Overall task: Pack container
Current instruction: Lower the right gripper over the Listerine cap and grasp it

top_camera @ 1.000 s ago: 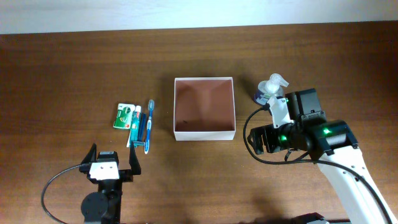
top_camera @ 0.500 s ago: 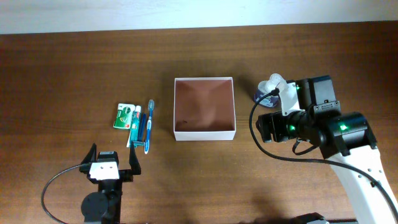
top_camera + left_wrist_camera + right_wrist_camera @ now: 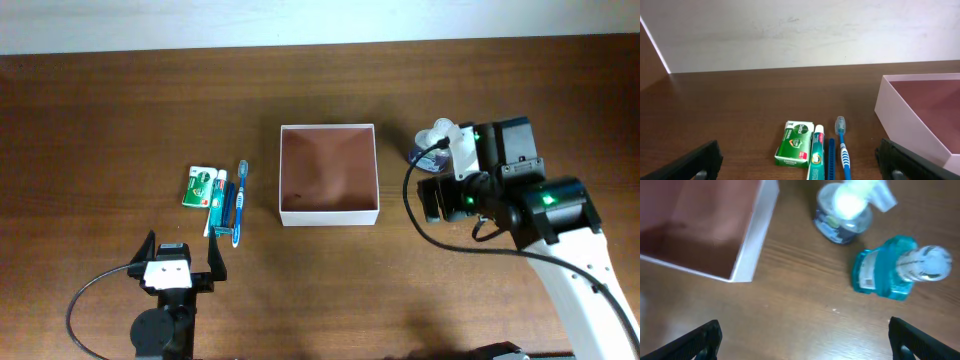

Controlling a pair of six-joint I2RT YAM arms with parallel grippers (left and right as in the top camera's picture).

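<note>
Container (image 3: 329,214) first: in the overhead view you've got it sitting about mid-table, open side up, white walls and a pinkish-brown floor, nothing visible inside. Off to its left, well apart from it, there's a tight little row: green box (image 3: 200,186), toothpaste tube (image 3: 216,205), a dark blue stick-like thing (image 3: 227,205) I can't identify, and a blue toothbrush (image 3: 239,200). Your left gripper (image 3: 182,255) is parked near of that row, fingers spread wide, not touching any of it. Right of the container stands a pump bottle (image 3: 437,140), with your right arm (image 3: 545,205) partly over it.

Left wrist view: both fingertips poke in at the bottom corners, wide apart, with nothing between them. Beyond them you see the green box (image 3: 796,142), the tube (image 3: 816,152), the dark blue stick (image 3: 831,157) and the toothbrush (image 3: 842,145) lined up side by side, and the container's wall (image 3: 905,120) on the right.

Right wrist view, kinda blurry: your right gripper (image 3: 810,345) is spread just as wide, holding nothing. The container corner (image 3: 752,245) fills the upper left. The pump bottle (image 3: 845,215) stands near that corner but not touching it, and a teal bottle (image 3: 885,275) stands upright just right of the pump bottle.
</note>
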